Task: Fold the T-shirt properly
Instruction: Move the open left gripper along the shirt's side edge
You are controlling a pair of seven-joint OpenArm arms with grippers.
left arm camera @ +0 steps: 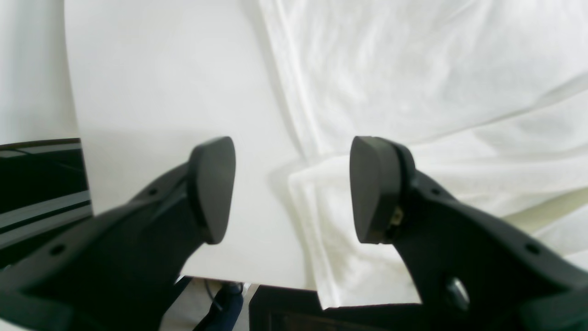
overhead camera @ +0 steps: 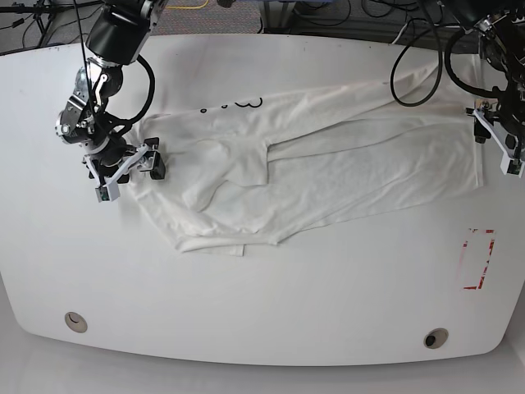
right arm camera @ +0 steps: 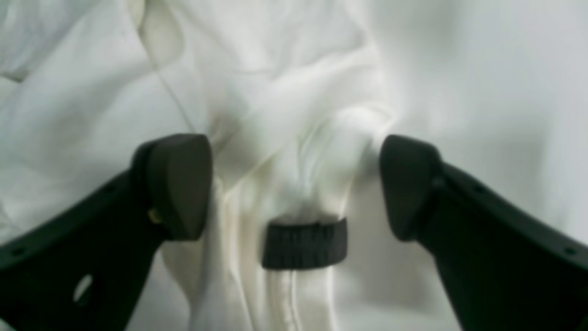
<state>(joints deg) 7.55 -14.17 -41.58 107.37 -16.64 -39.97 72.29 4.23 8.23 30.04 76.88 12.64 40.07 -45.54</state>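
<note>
T-shirt position: the T-shirt (overhead camera: 303, 172) lies spread and rumpled across the upper middle of the table (overhead camera: 262, 295), print side mostly hidden; only a few black outlines show at its far edge. 1 lower corner is folded over near the front.

T-shirt vs right gripper: the right gripper (right arm camera: 296, 186) sits at the cloth's edge on the base view's left. In the right wrist view a bunched ridge of white fabric runs between the 2 fingers, and the cloth looks to touch the inner face of 1 pad – not pinched.

Right gripper state: jaws wide apart, holding nothing.

T-shirt vs left gripper: the left gripper (left arm camera: 291, 188) hovers at the shirt's opposite end, on the base view's right. A folded hem edge lies just below the gap, nearer 1 finger; bare table lies under the other.

Left gripper state: jaws apart, nothing held.

Arm pose: right arm (overhead camera: 107, 74) bends down from the far left corner, wrist low at the cloth. Left arm (overhead camera: 492, 66) comes in from the far right corner, gripper by the table's right side.

Surface: white rounded tabletop – 2 small round holes near the front edge, 1 red rectangular marking (overhead camera: 477, 259) at right.

Room: cables (overhead camera: 328, 12) and dark floor behind the table.
</note>
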